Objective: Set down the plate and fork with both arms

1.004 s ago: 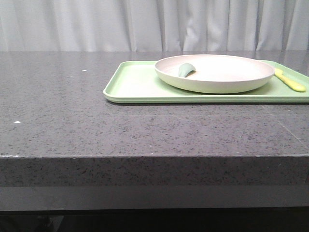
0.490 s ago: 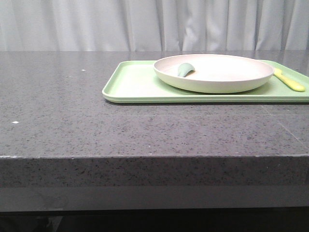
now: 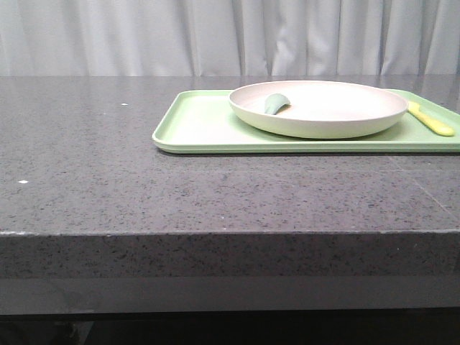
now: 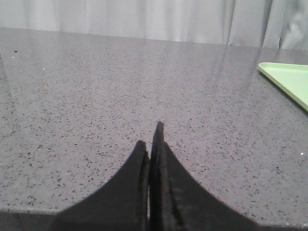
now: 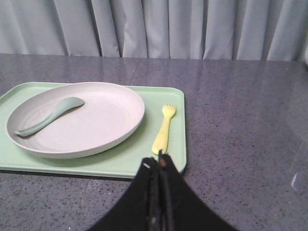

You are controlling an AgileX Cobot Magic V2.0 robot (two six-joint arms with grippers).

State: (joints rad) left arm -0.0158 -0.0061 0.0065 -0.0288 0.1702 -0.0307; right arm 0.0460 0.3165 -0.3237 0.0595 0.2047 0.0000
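Nothing has shifted since half a second ago: the plate (image 3: 318,108) sits on the green tray (image 3: 201,126) on the desk (image 3: 108,180), the fork (image 5: 164,127) just beside it. Left end effector (image 4: 153,139) and right end effector (image 5: 158,166) are both closed, empty.

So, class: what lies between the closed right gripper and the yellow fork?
In the right wrist view, the tip of the right gripper appears right at the near end of the fork; nothing intervenes.
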